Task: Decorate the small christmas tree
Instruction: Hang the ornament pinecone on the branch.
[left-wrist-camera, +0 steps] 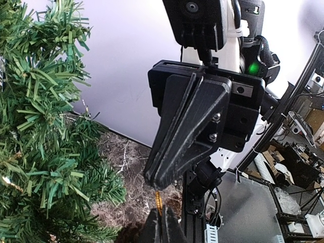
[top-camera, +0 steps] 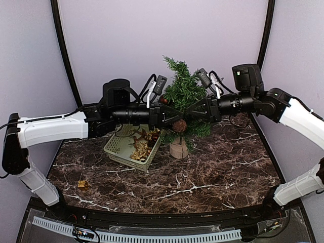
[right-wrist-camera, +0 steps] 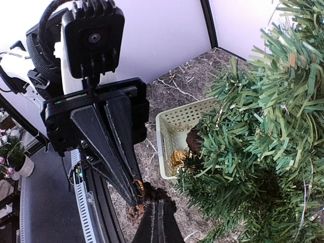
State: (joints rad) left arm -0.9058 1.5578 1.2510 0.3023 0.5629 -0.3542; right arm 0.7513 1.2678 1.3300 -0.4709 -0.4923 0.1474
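Note:
The small christmas tree (top-camera: pixel 185 91) stands on its tan wooden base (top-camera: pixel 178 148) at the back centre. My two grippers meet tip to tip right in front of it. The left gripper (top-camera: pixel 173 115) and the right gripper (top-camera: pixel 184 116) are both shut on the gold hanging loop (left-wrist-camera: pixel 159 198) of a brown pinecone ornament (top-camera: pixel 179 125), which dangles just below them against the lower branches. In the right wrist view the loop (right-wrist-camera: pixel 139 188) sits at the left gripper's tip, with the pinecone (right-wrist-camera: pixel 161 194) behind my shut fingers (right-wrist-camera: pixel 167 223). The tree also shows in both wrist views (left-wrist-camera: pixel 40 152) (right-wrist-camera: pixel 263 136).
A pale green plastic basket (top-camera: pixel 117 147) with gold ornaments (top-camera: pixel 142 149) stands left of the tree base. A small gold piece (top-camera: pixel 82 185) lies on the marble table at the front left. A dark brown ornament (right-wrist-camera: pixel 194 140) sits among the branches near the basket.

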